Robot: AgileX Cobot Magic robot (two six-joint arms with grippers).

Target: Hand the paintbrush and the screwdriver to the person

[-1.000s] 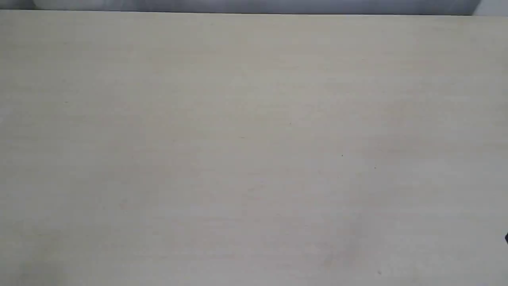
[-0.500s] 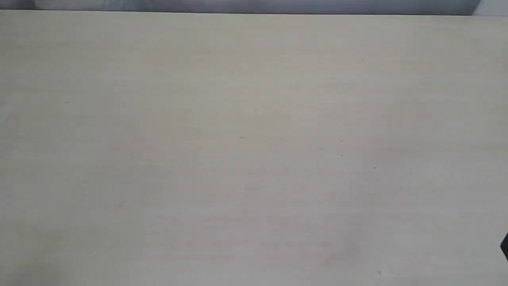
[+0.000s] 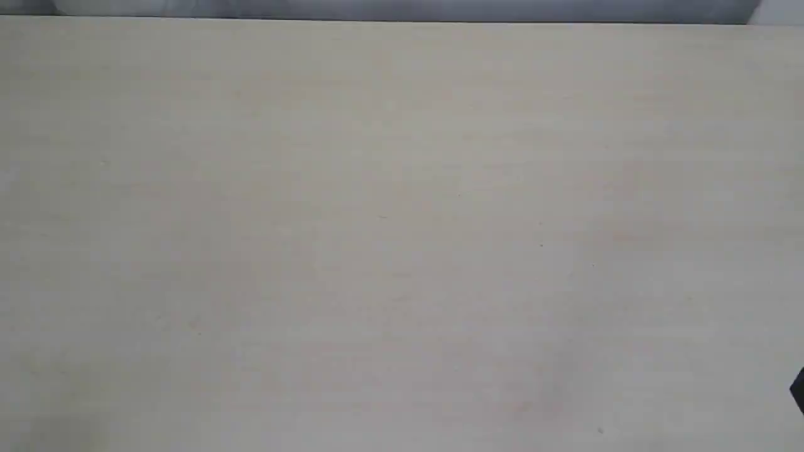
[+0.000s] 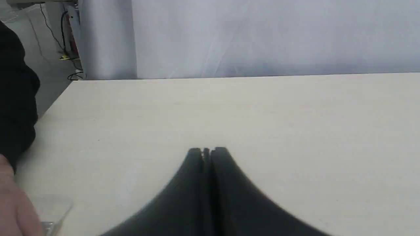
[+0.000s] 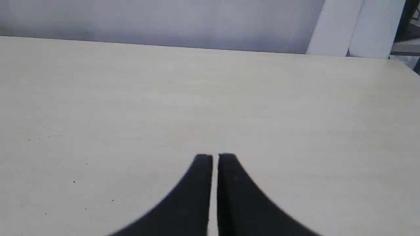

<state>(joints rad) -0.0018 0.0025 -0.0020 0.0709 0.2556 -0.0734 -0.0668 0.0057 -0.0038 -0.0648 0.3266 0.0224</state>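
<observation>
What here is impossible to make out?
1. Hand, left wrist view: blurred and cut off by the picture's edge; what it holds is unclear.
2. Pale glinting thing beside it: blurred, also cut by the edge.
3. Black shape, exterior view: cut off at the right edge.
4. Paintbrush, screwdriver: not recognisable in any view.

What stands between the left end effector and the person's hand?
Nothing solid that shows: only table surface lies between the shut left end effector and the hand. A pale, blurred thing lies by the hand, too unclear to name.
</observation>
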